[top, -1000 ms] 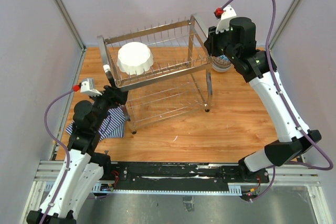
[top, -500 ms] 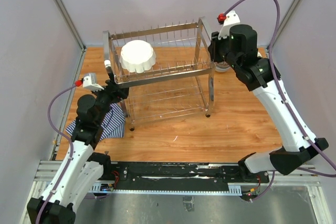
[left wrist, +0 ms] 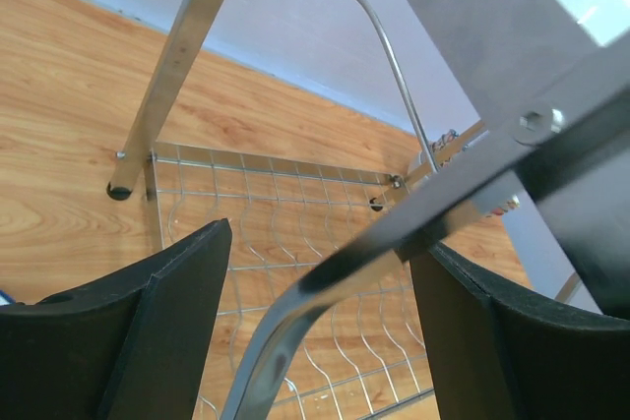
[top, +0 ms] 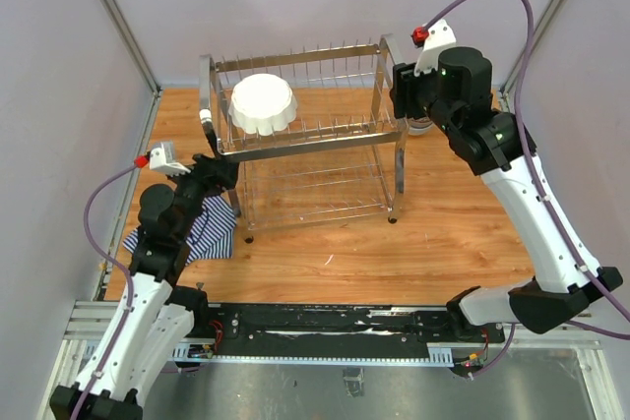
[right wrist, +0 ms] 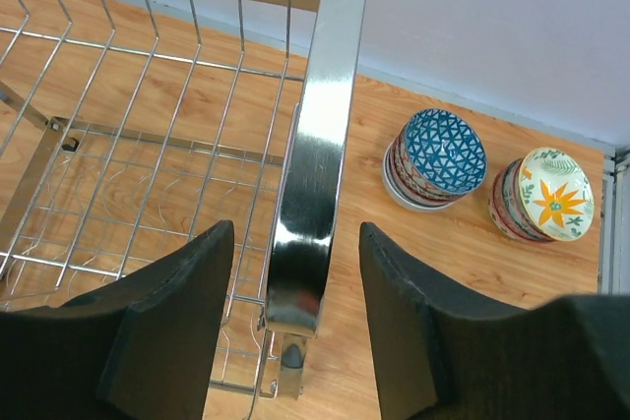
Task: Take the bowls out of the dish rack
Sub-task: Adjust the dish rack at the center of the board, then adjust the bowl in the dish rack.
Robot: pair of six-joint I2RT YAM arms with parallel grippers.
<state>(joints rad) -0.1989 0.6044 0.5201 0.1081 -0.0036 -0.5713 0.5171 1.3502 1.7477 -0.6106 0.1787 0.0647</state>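
The dish rack [top: 305, 159] stands mid-table. One large white scalloped bowl [top: 264, 103] lies upside down on its top tier. My left gripper [top: 213, 170] is at the rack's left end. In the left wrist view the left handle strip [left wrist: 295, 312] runs between the fingers, and my left gripper [left wrist: 323, 243] is open around it. My right gripper [top: 402, 95] is at the right end. It [right wrist: 295, 230] stands open with the right handle [right wrist: 317, 145] between its fingers, a gap on each side. Two stacks of bowls sit on the table: a blue-patterned one [right wrist: 445, 150] and a floral one [right wrist: 554, 196].
A blue-white striped cloth [top: 209, 233] lies by the rack's front left leg, under my left arm. The lower tier [top: 315, 189] holds nothing. Grey walls close in on the left, back and right. The bowl stacks sit in the back right corner, mostly hidden in the top view.
The rack has swung from a tilted stance to square and shifted right. My right gripper's jaws have spread off the right handle. Only my right arm followed the rack.
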